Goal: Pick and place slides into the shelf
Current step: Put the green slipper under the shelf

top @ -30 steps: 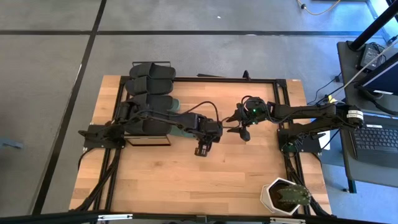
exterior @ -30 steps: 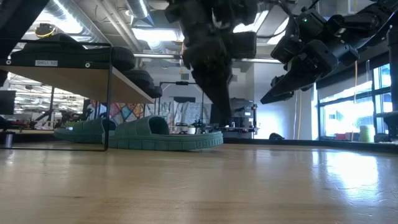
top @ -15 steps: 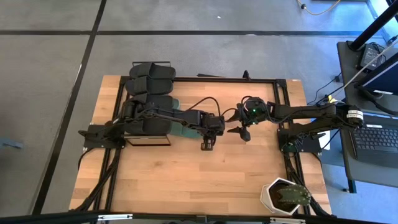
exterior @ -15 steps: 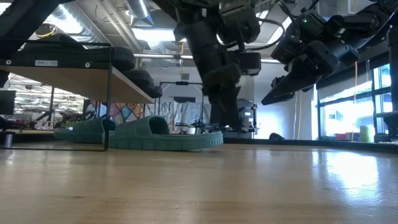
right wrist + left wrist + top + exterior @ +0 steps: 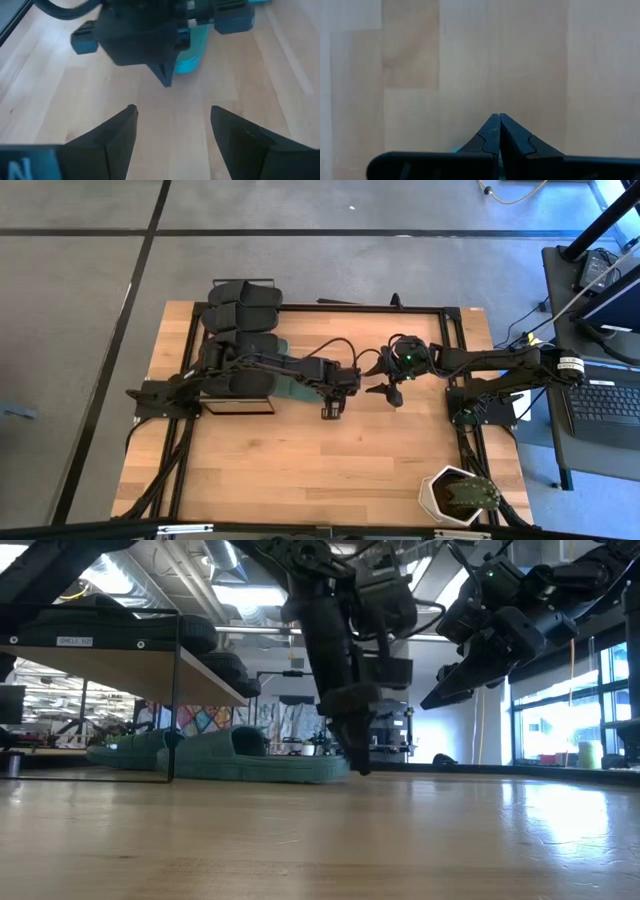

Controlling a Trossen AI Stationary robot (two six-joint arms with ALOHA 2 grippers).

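The left gripper (image 5: 358,762) points straight down with its fingers pressed together on nothing, tips at or just above the table (image 5: 300,470), right at the heel end of the nearer teal-green slide (image 5: 255,762). That slide lies flat on the tabletop, its long axis running from the claw back toward the shelf (image 5: 135,668), toe end by the shelf's thin black leg. In my judgement the closed tips are placed to nudge it lengthwise under the board. The second teal-green slide (image 5: 132,751) sits just behind the first, already under the shelf. The black slides (image 5: 240,305) rest on top, well beyond the claw.

The right gripper (image 5: 385,387) hovers raised, just on the far side of the left claw from the slide, fingers spread and empty; the left is clearly the nearer arm.

A small white label on the shelf's front edge carries writing too small to read.
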